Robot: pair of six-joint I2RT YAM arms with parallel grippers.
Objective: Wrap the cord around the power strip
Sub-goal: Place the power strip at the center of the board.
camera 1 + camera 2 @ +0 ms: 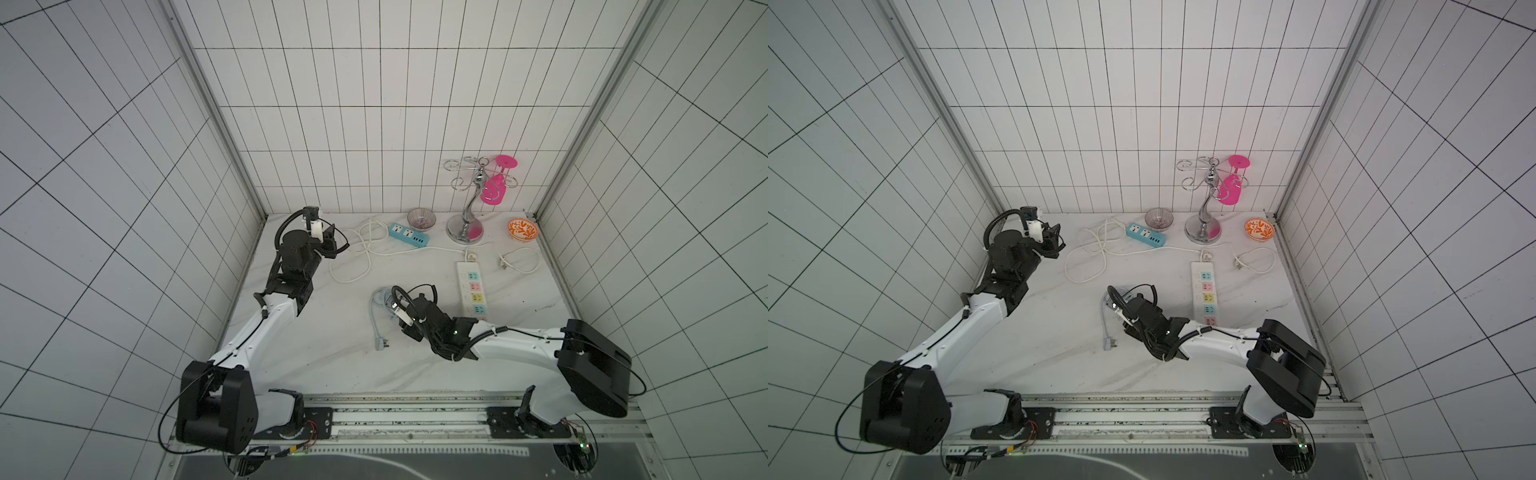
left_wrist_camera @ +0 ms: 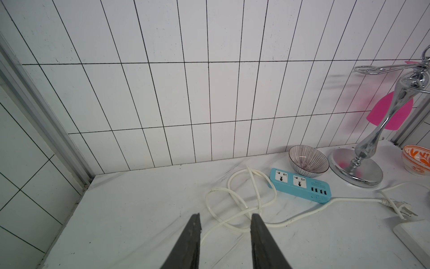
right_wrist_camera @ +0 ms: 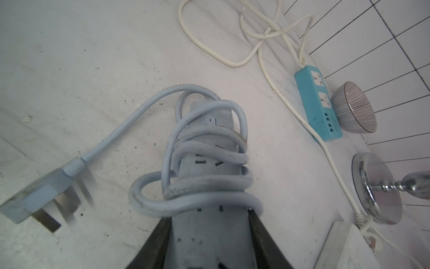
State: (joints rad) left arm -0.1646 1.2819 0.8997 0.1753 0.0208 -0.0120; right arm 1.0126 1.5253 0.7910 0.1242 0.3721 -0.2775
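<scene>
Right gripper (image 3: pixel 209 221): my right wrist camera shows its two dark fingers clamped on the long sides of the pale grey-blue power strip (image 3: pixel 223 118), at the end nearest the wrist.
Power strip, place: middle of the table (image 1: pixel 316 365), just left of the long white strip (image 1: pixel 473 291). In both top views the right wrist covers most of it. I cannot tell whether it rests on the table or is held just above it.
Long axis: it runs straight out from between the clamped fingers, away from the right arm, toward the left and slightly far.
Cord (image 3: pixel 204 186): several thick loops already cross the strip's socket face, bunched toward the gripper end.
Free tail: it leaves the wrap at the strip's far end, bends round the left side and runs back toward the near edge.
Plug (image 1: pixel 380 343): lies flat on the table, near and left of the strip, touching nothing else.
Left gripper (image 2: pixel 225 217): fingers apart, holding nothing. It hangs at the far left, high above the table, over a thin white cord (image 2: pixel 232 205).
Nearer arm: the right arm is on the strip. The left gripper is well apart from the tail and the plug.
Judgement: the next move turns on that tail lying on the strip's left, open side. I would bring the free left gripper across and nearer to pick it up.
</scene>
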